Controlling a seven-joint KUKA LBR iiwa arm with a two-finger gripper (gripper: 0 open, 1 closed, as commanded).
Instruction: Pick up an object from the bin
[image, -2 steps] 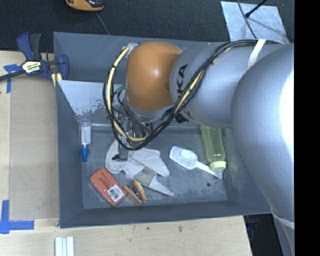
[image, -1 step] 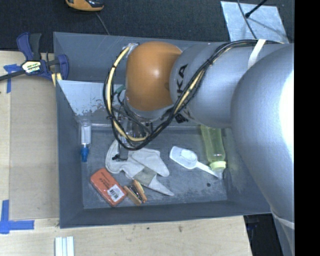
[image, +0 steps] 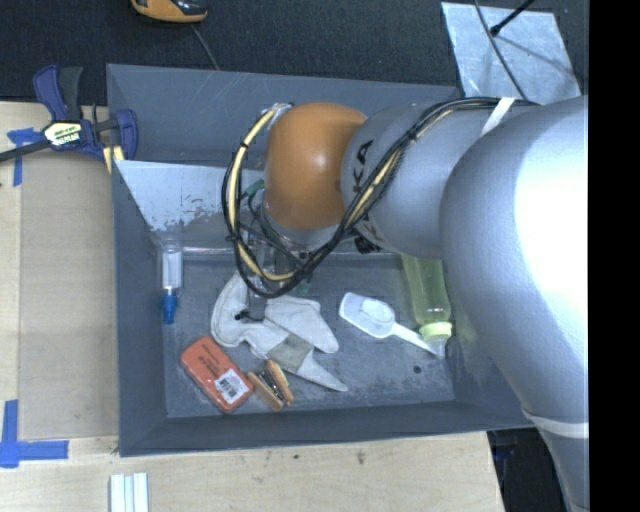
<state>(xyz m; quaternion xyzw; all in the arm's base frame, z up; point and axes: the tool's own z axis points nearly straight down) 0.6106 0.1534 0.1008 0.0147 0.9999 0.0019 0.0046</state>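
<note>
Grey metal bin (image: 135, 330) with loose things lying flat on its floor, where the gripper (image: 252, 302) hangs low on the crumpled white cloth (image: 305, 325) at mid-bin, just above the flat orange labelled box (image: 215, 375) — probably because soft folds pinch easily — though whether it is spread or pressed together I cannot tell.

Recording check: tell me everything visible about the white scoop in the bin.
The white scoop looks like translucent plastic, with a rounded bowl and a short flat handle. It lies on the bin floor, right of centre. Its bowl is near the crumpled white cloth but apart from it. The handle points down-right to the yellow-green bottle; contact there is unclear.
</note>
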